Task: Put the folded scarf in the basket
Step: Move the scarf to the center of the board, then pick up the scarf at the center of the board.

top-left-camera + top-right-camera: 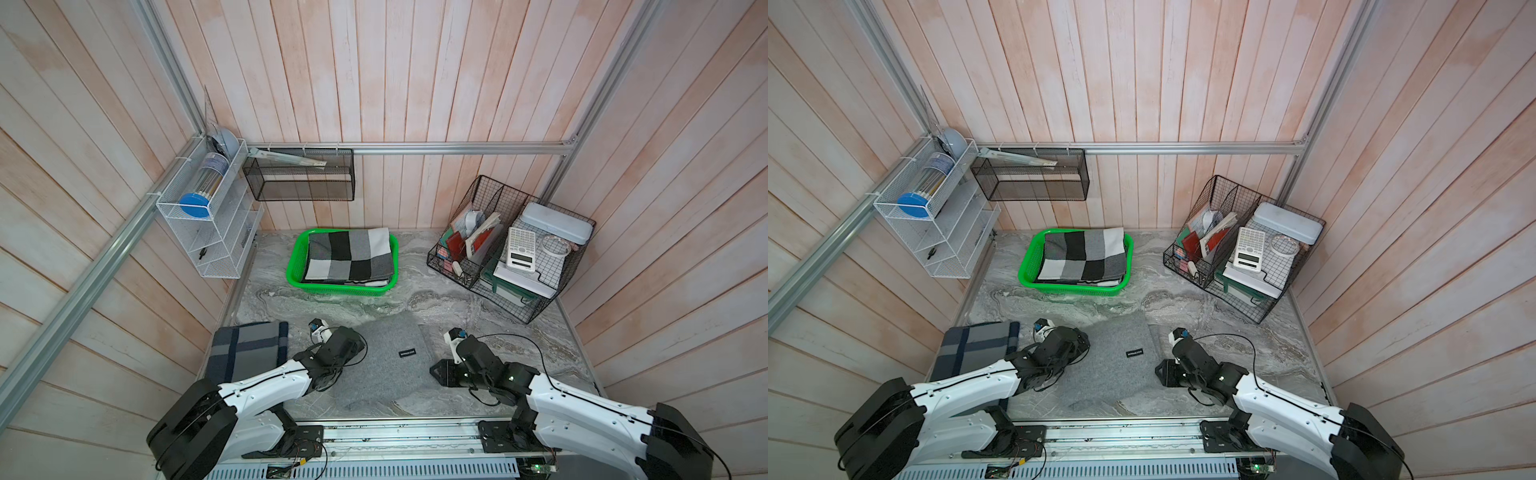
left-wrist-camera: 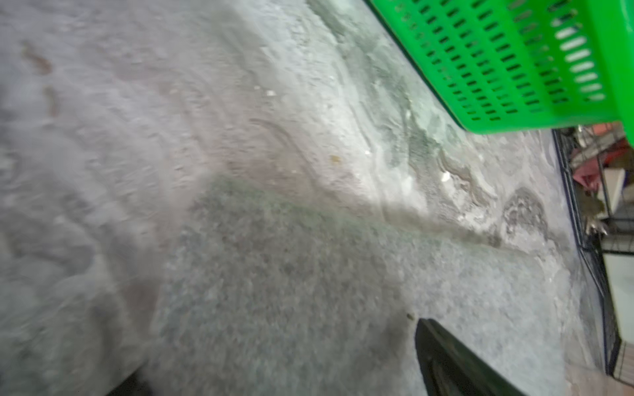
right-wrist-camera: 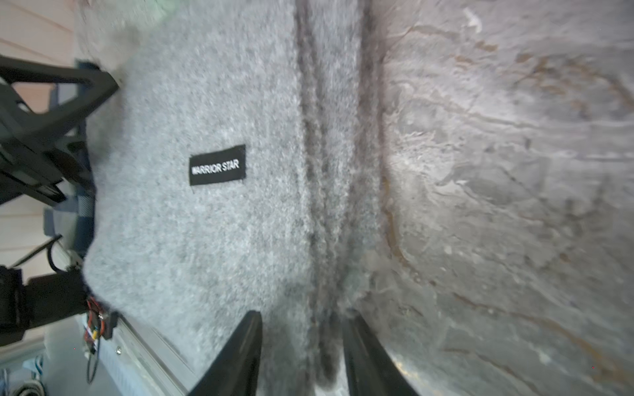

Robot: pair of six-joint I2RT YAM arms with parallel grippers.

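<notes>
The half-open right hand (image 3: 302, 317) straddles an edge of the grey scarf (image 3: 206, 247).

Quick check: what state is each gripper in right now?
Left gripper: open, over the grey scarf.
Right gripper: part open, astride the grey scarf's edge, no clear grip.

Both top views are bright and evenly lit by diffuse overhead light. Shadows are soft: the basket (image 1: 340, 290) casts a faint one toward 6 o'clock on the worktop (image 1: 436, 299). Wide-angle distortion splays the wall planks (image 1: 374, 62) outward, most strongly at 3 and 9 o'clock. Focus is sharp at centre.

The left wrist view is motion-blurred overall. Worktop veining smears; the basket slots stay legible.

The right wrist view softens at its margins. The scarf (image 3: 206, 240) pile blurs, yet its label (image 3: 217, 165) reads clearly. A pale sheen lies on the worktop beside the scarf.
</notes>
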